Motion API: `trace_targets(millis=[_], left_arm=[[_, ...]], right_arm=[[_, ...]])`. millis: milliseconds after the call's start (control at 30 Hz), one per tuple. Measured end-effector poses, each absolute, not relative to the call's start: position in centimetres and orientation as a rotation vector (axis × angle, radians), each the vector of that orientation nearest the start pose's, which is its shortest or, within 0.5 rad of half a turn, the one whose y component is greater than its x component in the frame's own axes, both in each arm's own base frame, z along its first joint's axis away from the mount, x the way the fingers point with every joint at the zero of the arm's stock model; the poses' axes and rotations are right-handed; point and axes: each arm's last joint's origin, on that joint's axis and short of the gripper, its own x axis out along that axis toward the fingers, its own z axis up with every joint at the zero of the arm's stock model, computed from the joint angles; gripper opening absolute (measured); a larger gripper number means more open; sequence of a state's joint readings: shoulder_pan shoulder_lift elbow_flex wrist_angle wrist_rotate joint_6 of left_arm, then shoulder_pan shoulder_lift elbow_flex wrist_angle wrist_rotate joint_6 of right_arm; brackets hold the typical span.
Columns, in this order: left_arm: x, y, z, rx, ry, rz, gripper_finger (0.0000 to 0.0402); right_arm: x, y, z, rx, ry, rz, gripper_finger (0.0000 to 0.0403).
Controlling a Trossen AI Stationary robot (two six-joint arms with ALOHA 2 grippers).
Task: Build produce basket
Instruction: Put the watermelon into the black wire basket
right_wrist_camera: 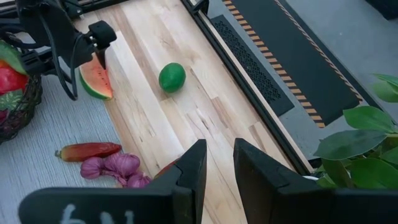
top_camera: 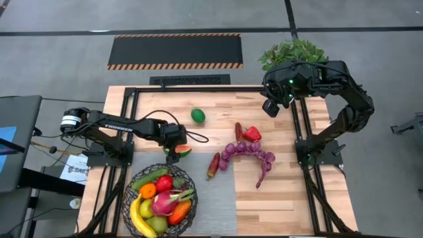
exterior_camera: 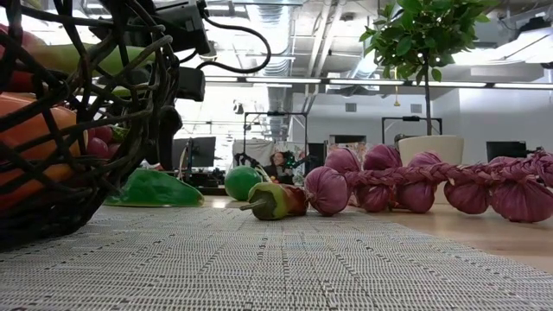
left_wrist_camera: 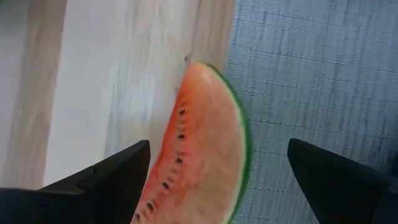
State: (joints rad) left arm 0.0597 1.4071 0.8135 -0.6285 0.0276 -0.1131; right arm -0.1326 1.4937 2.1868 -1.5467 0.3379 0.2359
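Note:
The black wire basket stands near the table's near left corner, filled with several toy fruits, among them a banana, a dragonfruit and an apple. A watermelon slice lies flat, red face up, across the edge of wood and grey mat, just beyond the basket. My left gripper is open, reaching down over the slice, one finger on either side of it. A green lime, a red chilli, a red pepper and a purple onion braid lie on the table. My right gripper hovers at the far right, fingers a narrow gap apart.
A potted leafy plant stands at the far right corner, behind the right arm. A black frame runs along the table's far edge and sides. The grey mat has bare room right of the basket. In the low view the basket wall fills the left.

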Motion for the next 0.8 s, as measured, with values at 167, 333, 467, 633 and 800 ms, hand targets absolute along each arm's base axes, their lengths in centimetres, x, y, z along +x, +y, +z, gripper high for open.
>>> trace_targets(millis=[167, 333, 467, 633, 800], left_arm=[[24.6, 1.3, 18.6, -0.165, 1.220, 0.060, 0.0366], [24.6, 1.2, 18.6, -0.143, 1.223, -0.007, 0.0366], [24.5, 1.2, 18.3, -0.093, 1.250, -0.036, 0.0366], [25.0, 1.2, 17.1, -0.074, 1.303, -0.073, 0.0364], [25.2, 1.4, 15.9, -0.081, 1.358, -0.078, 0.0344]], right_arm=[[20.9, -3.8, 49.8, 0.130, 0.799, -0.539, 0.0104], [20.9, -3.8, 49.8, 0.129, 0.799, -0.540, 0.0104], [20.9, -3.8, 49.8, 0.130, 0.799, -0.540, 0.0104], [20.9, -3.8, 49.8, 0.130, 0.799, -0.540, 0.0104], [20.9, -3.8, 49.8, 0.130, 0.799, -0.540, 0.0104]])
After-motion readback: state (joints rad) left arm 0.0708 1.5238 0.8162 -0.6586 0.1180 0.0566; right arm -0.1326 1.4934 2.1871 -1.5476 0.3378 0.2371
